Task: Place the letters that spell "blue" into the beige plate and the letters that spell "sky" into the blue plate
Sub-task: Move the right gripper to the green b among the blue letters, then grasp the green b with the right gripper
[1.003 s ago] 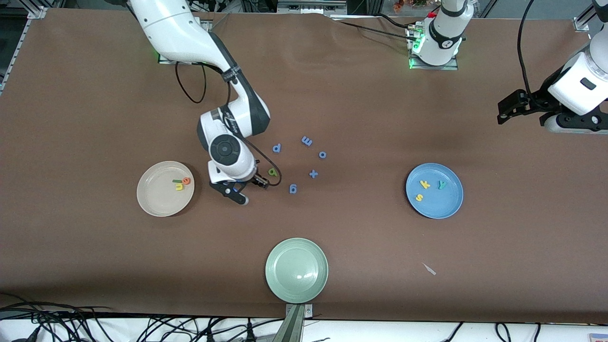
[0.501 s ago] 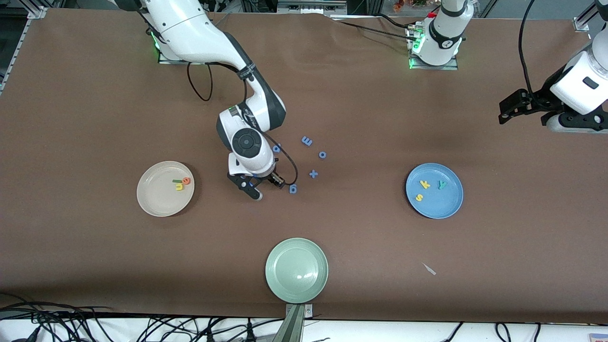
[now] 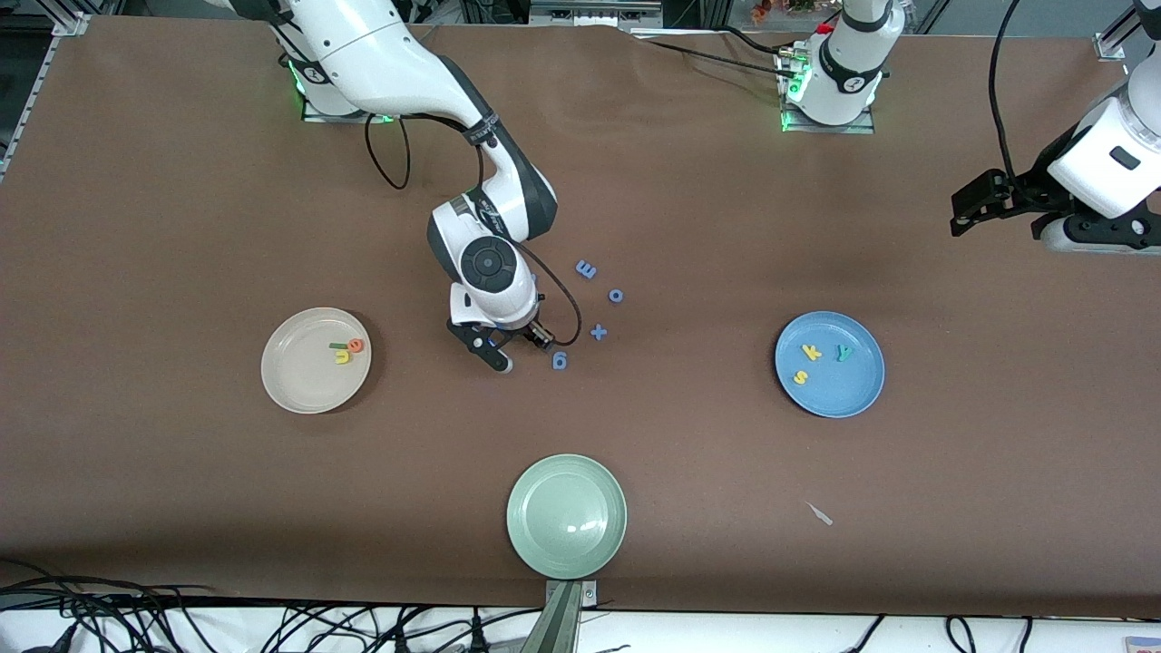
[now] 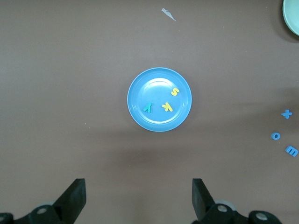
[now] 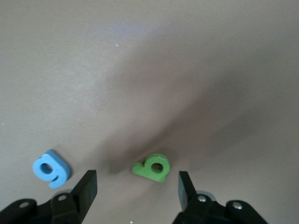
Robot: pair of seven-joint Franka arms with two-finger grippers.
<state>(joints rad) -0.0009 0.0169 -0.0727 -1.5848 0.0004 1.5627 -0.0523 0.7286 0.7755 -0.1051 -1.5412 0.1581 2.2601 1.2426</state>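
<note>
because the small green foam letter b (image 5: 152,167) is the last piece of "blue" not yet in its plate, the right gripper (image 3: 513,349) hangs low over it near the middle of the front view. in the right wrist view the b lies flat on the brown table (image 3: 181,227), low in the middle of the picture, in line with the gap between the two black fingers (image 5: 86,186). the fingers are spread apart with nothing in them, and wide enough to go down on both sides of the letter. a little periwinkle-blue foam letter g (image 5: 51,169) lies near the b, so the fingers must come down with care and not bump it.

at the left of the front view, the round cream-beige plate (image 3: 295,385) holds three tiny foam letters in a bunch: the orange e (image 3: 356,345), the yellow u (image 3: 342,356) and the thin green l (image 3: 338,345). the b should go there too, i think.

at the right, the round light-blue plate (image 3: 830,392) has the yellow s (image 3: 801,376), the yellow k (image 3: 812,352) and the teal-green y (image 3: 844,353) in it, so "sky" looks done.

that is why the left gripper (image 3: 970,210) waits high up at the upper right of the front view, fingers spread wide and empty. the round pale green plate (image 3: 566,535) at the bottom middle has nothing in it.
</note>
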